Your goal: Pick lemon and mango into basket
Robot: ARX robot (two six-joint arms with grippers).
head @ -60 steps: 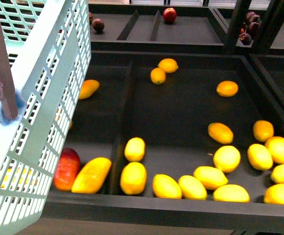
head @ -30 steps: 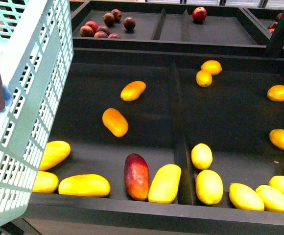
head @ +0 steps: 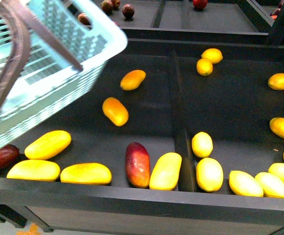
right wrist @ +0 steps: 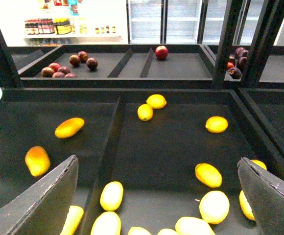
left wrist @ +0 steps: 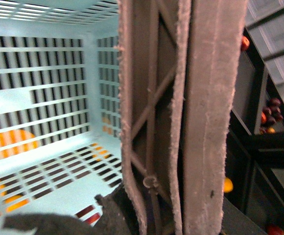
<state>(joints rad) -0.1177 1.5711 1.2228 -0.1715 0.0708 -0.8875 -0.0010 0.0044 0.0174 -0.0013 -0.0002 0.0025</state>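
The pale turquoise basket hangs tilted over the left compartment's far left corner, its brown handle up. My left gripper is shut on the basket's handle, with the lattice floor beside it. Plain yellow mangoes lie along the left compartment's front edge, one against the divider. Plump yellow lemons lie in the right compartment. My right gripper hangs open above those lemons, holding nothing. Neither gripper shows in the front view.
A red-blushed mango lies between yellow ones. Orange-toned mangoes sit mid-compartment. A black divider splits the bin. The shelf behind holds dark red fruit and a red apple. Black posts stand at right.
The basket has swung from a steep tilt at the left edge to a flatter pose higher up, uncovering the mangoes at the front left. The front view shifted leftwards.
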